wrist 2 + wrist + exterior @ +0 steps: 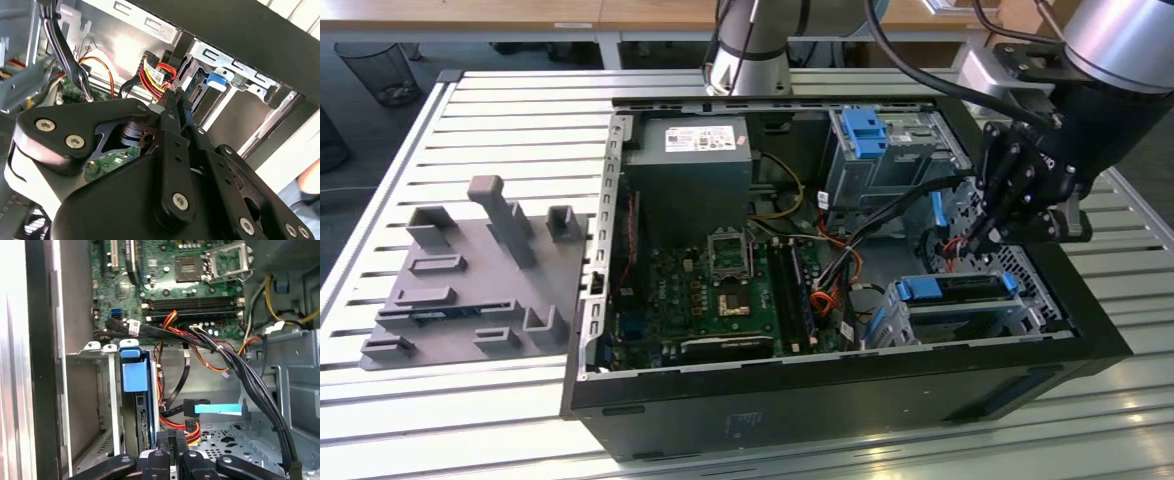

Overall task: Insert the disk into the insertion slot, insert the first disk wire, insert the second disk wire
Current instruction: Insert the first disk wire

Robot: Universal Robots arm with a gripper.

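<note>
A: Silver-grey disk [954, 288] in its blue carrier: position relative to the gripper [973, 242]?

B: Just beneath the fingertips in the exterior view, standing on its edge inside the insertion slot [994, 320], the low perforated cage. Blue carrier front about level with the cage mouth. Edge-on in the first wrist view, close beside the fingertips, within the silver frame of the slot.

A: State of the gripper?

B: Narrow. Black fingers [169, 130] drawn close together, tips down inside the computer case [854, 400]. Red-and-yellow wire bundle [154, 75] ending right at the fingertips in the second wrist view. Plug possibly pinched between them, not clear enough to tell.

A: Other cabling near the gripper?

B: Flat black cable with a light-blue plug [217, 409], just beyond the fingertips, hanging free and apart from the disk. Thick black cable run [250, 380] sweeping past on the side away from the disk.

A: Farther surroundings?

B: Green motherboard [190, 285] well beyond the fingertips. Taller grey cage [907, 150] bearing a blue bracket [865, 130] behind the gripper, near the arm's base. Grey fixture plate [467, 280] far off, outside the case, on the slatted table [520, 110].
</note>
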